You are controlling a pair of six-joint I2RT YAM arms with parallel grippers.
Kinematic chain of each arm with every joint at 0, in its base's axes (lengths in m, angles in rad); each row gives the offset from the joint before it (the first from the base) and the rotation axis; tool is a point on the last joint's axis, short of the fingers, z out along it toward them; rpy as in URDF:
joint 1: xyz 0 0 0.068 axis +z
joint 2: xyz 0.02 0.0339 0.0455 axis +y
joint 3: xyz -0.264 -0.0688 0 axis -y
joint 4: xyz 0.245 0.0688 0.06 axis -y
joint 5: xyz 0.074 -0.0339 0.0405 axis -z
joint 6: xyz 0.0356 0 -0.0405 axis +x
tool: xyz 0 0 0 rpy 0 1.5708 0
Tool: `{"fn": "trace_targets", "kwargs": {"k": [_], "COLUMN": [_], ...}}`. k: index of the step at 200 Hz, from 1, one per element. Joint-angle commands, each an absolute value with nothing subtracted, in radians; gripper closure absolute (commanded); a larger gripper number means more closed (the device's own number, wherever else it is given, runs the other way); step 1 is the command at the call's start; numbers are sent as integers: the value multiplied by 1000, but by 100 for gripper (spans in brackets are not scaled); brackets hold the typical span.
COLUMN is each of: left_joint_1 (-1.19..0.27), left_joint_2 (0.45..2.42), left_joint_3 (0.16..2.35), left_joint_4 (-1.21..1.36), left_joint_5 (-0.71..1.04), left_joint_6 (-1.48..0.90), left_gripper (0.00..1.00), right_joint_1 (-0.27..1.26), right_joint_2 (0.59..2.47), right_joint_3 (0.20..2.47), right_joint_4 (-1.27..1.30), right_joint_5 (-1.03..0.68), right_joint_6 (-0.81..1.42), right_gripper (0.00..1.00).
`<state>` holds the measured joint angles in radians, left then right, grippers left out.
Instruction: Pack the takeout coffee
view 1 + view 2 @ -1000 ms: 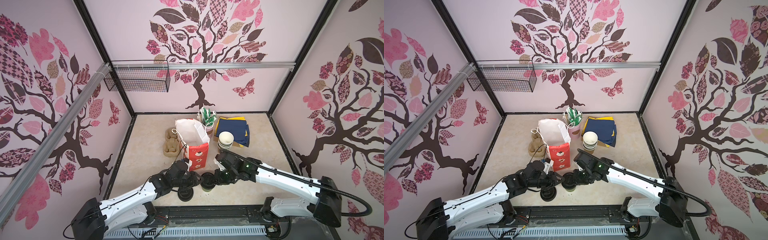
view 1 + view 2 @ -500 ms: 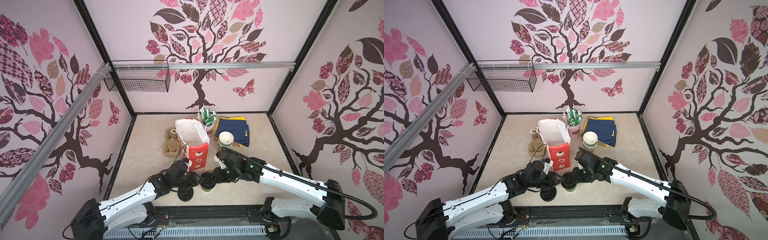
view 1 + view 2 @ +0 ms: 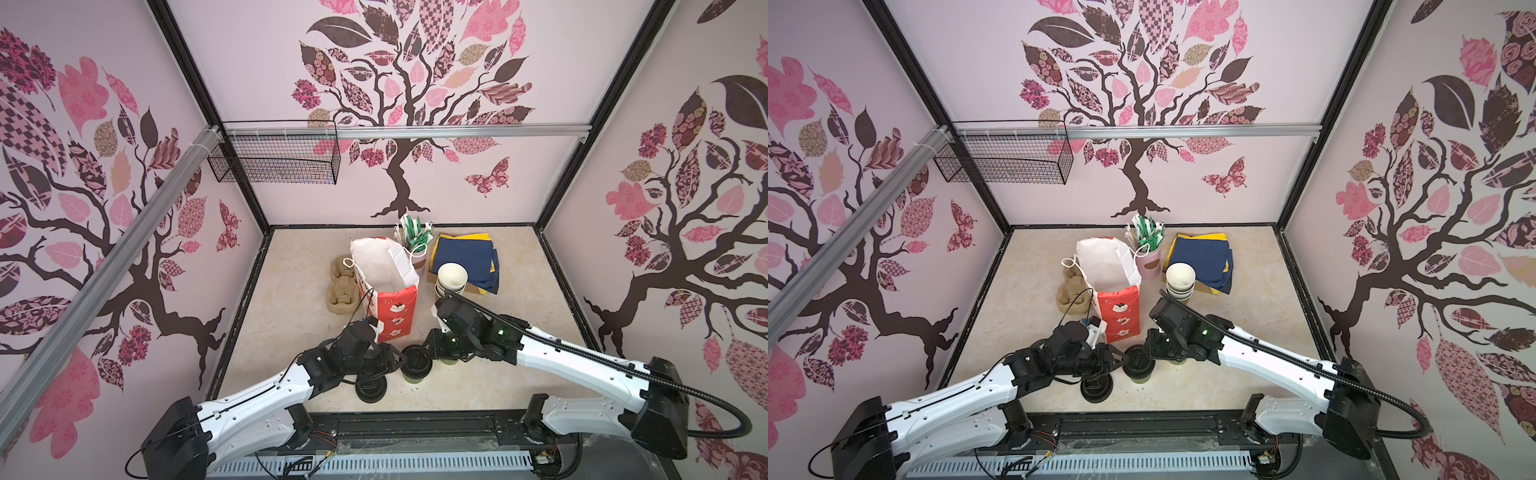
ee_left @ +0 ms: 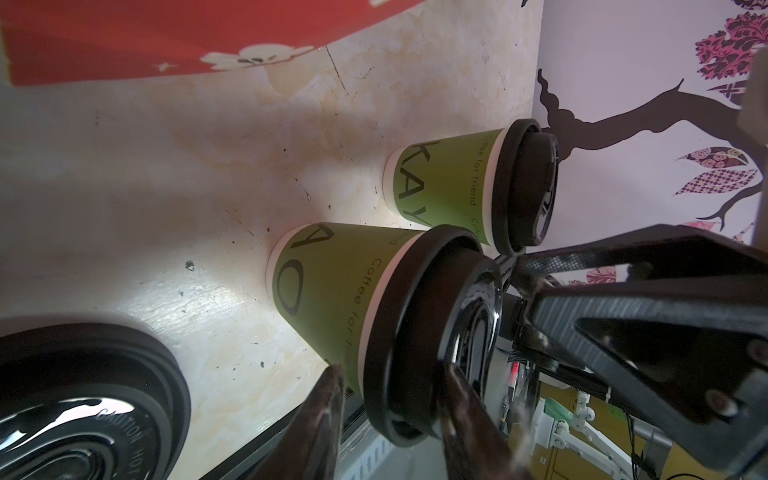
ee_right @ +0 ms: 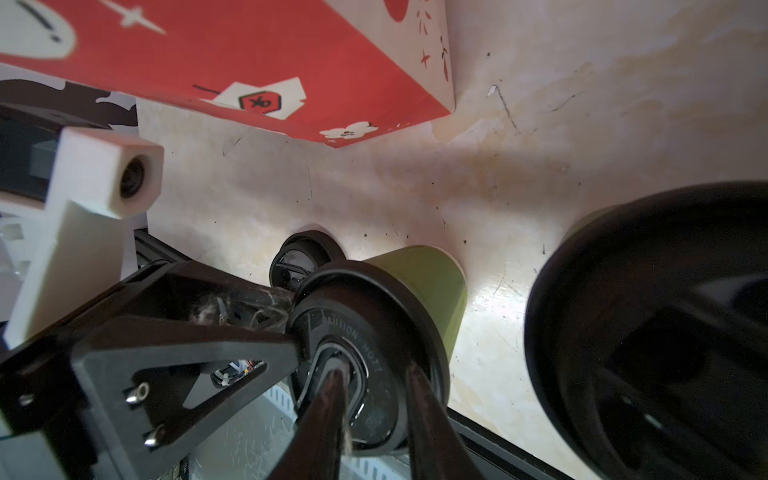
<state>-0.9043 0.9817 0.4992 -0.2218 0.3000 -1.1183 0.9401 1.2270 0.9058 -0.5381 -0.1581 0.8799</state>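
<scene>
Near cup (image 4: 332, 291) + far cup (image 4: 449, 187), green, black-lidded: 2 total.
Loose black lids (image 3: 371, 388): 1 low pile, qty unclear.
Red/white paper bag (image 3: 395, 307): 1.
Pulp carriers (image 3: 341, 286): 1 pile, qty unclear.
Empty white cups (image 3: 452, 276): 1 nested stack, qty unclear.
Napkins (image 3: 467, 255), blue + yellow: 1 pile, uncounted.
Pink holder (image 3: 1149, 268): 1, w/ green/white sticks (image 3: 1148, 232), too many to count.
Wire basket (image 3: 274, 162): 1.

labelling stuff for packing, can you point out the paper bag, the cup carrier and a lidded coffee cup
paper bag (image 3: 397, 316), in a top view, its red front panel
cup carrier (image 3: 341, 292), in a top view, its middle
coffee cup (image 3: 417, 368), in a top view, its black lid
</scene>
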Motion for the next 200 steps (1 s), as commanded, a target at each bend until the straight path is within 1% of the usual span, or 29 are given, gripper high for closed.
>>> {"fn": "trace_targets", "kwargs": {"k": [1, 84, 115, 132, 159, 173, 200], "left_joint_1": [-910, -910, -910, -910, -910, -910, -910], "left_joint_2": [991, 1010, 1017, 1014, 1002, 994, 985], "left_joint_3": [497, 502, 508, 512, 517, 521, 528], "left_joint_4": [-298, -299, -306, -311, -316, -319, -319], "left_joint_5": [299, 298, 297, 298, 296, 292, 290], "left_joint_6": [-1100, -1103, -1099, -1093, -1088, -1085, -1088], "left_gripper": [59, 59, 60, 60, 59, 59, 56], "right_joint_1": [936, 934, 934, 935, 934, 935, 933], "right_joint_2": [1257, 1315, 1330, 1318, 1273, 1239, 1197], "right_joint_3": [897, 878, 862, 873, 929, 934, 895], "right_joint_4": [-528, -574, -594, -593, -586, -568, -538], "right_joint_5": [-141, -112, -117, -127, -130, -136, -158], "right_joint_6": [903, 920, 919, 908, 873, 854, 839], "right_gripper": [72, 81, 82, 78, 66, 64, 56]}}
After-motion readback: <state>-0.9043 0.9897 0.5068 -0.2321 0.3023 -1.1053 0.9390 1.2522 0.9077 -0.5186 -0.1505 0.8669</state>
